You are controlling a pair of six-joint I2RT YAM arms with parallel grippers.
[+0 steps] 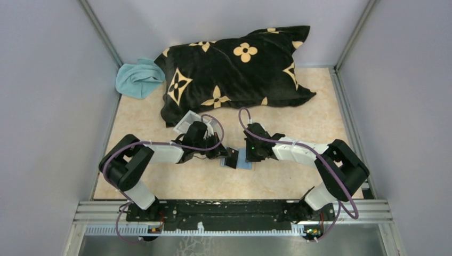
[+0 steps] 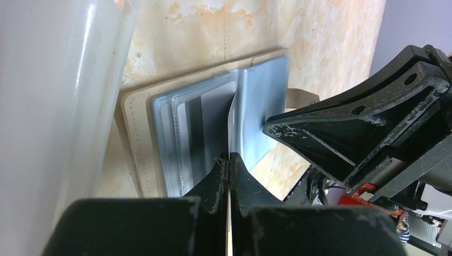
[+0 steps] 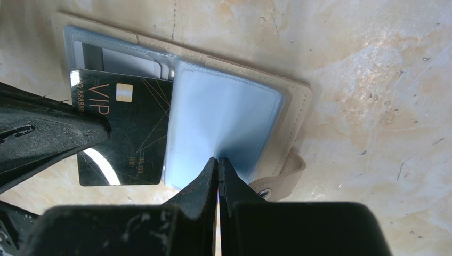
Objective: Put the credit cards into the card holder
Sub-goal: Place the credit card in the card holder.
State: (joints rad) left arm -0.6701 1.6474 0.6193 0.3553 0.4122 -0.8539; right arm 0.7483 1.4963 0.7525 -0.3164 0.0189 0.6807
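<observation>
Beige marble table (image 1: 298, 106), open wallet (image 3: 296, 104) centre frame; left claw (image 2: 229, 158) pinches black card (image 3: 133, 128) edge-on over wallet; right claw (image 3: 218, 160) pressed together, tips on clear sleeve (image 3: 224, 117)

Black flower-patterned pillow (image 1: 234, 72) beside teal cloth (image 1: 137, 79) on marbled table (image 1: 320, 122).

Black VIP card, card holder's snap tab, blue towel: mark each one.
black VIP card (image 3: 137, 143): right wrist view, face below the chip.
card holder's snap tab (image 3: 288, 168): right wrist view, tan strap near the stud.
blue towel (image 1: 136, 80): top view, middle of the cloth.
</observation>
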